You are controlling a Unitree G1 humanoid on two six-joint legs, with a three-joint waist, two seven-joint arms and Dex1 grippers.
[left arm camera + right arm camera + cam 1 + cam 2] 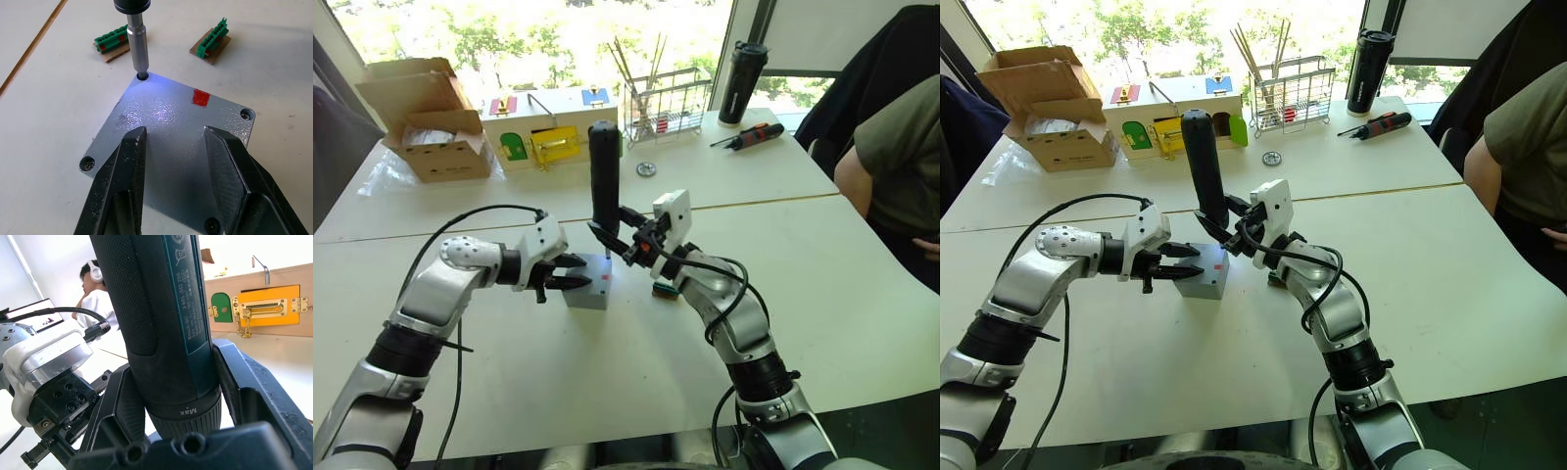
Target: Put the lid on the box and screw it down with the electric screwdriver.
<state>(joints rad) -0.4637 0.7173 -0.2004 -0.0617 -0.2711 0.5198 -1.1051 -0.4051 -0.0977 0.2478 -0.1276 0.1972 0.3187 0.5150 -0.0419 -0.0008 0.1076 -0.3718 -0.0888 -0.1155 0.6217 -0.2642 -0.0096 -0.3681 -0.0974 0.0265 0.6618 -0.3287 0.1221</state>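
The grey lid (186,142), marked with a small red patch, lies flat on the grey box (588,294) in the middle of the white table. The black electric screwdriver (604,176) stands upright over it, and its metal bit (138,44) sits in the screw hole at one corner of the lid, lit by a bluish glow. My right gripper (613,237) is shut on the screwdriver's lower body. My left gripper (573,272) is open at the box's left side, its two black fingers (128,161) spread just over the lid. Screws show in the lid's other corners.
Two green terminal blocks (111,41) lie just to the right of the box. Along the far edge stand a cardboard carton (426,117), a wooden box with coloured doors (543,127), a wire rack (666,103), a black bottle (742,83) and a red-and-black hand screwdriver (749,135). A person (891,166) sits at the right.
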